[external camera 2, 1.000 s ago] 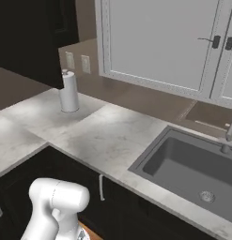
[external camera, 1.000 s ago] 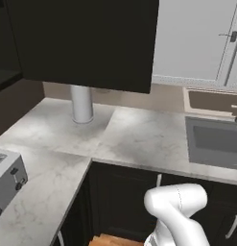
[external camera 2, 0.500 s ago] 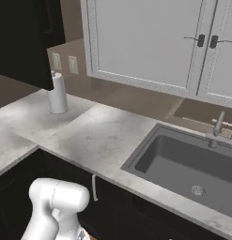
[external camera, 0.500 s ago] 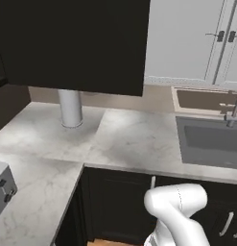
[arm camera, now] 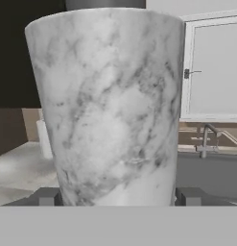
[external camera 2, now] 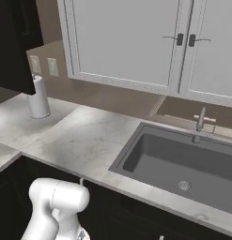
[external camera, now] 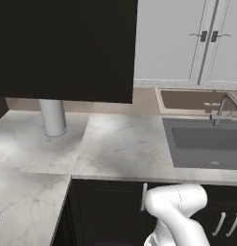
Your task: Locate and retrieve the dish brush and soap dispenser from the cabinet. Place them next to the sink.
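Observation:
The soap dispenser [arm camera: 110, 105], a white marbled cylinder, stands upright and very close in the hand view, with its dark top cut off at the upper edge. My gripper [arm camera: 118, 197] is shut on it, one dark fingertip [arm camera: 47, 196] on each side of its base. The sink [external camera: 206, 139] [external camera 2: 150, 154] is a grey basin set in white marble counter, with a metal faucet [external camera: 220, 109] [external camera 2: 199, 124] behind it. The black cabinet [external camera: 67, 48] [external camera 2: 9, 47] hangs at the upper left, its flat door open. The dish brush is out of view.
A tall plain grey cylinder [external camera: 53, 117] [external camera 2: 38, 97] stands on the counter under the black cabinet. White-doored cabinets [external camera: 187, 38] [external camera 2: 136, 42] with dark handles hang above the sink. Bare marble counter [external camera: 120, 149] [external camera 2: 84, 140] lies between the cylinder and the sink.
The whole scene has slid left in both base views: the base has turned right, bringing the sink further into view. The grip has not changed.

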{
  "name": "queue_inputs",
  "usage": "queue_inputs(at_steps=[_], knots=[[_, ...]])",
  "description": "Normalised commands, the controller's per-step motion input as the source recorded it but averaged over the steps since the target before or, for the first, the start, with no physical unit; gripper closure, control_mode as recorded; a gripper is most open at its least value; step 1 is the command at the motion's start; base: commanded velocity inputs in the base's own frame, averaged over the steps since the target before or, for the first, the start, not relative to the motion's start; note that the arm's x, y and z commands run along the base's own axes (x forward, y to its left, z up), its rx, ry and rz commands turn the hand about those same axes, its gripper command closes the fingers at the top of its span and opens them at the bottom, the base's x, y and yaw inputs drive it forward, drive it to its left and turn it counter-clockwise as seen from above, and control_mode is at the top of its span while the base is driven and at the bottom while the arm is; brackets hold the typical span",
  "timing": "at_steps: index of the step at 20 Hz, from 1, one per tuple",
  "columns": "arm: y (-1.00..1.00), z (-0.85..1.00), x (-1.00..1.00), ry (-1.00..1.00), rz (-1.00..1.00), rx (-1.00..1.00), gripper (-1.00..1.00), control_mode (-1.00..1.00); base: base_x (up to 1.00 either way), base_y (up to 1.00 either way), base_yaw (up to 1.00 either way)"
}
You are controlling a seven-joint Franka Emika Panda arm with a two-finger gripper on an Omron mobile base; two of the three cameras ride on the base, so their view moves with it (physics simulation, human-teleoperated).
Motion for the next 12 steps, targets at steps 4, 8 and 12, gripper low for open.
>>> queue_inputs(at_steps=[4,8,12], knots=[[0.0,0.0,0.0,0.0,0.0,0.0,1.0,1.0,0.26,0.18,-0.21],[0.0,0.0,0.0,0.0,0.0,0.0,1.0,1.0,0.17,0.18,-0.13],[0.0,0.0,0.0,0.0,0.0,0.0,1.0,1.0,0.04,0.08,-0.05]])
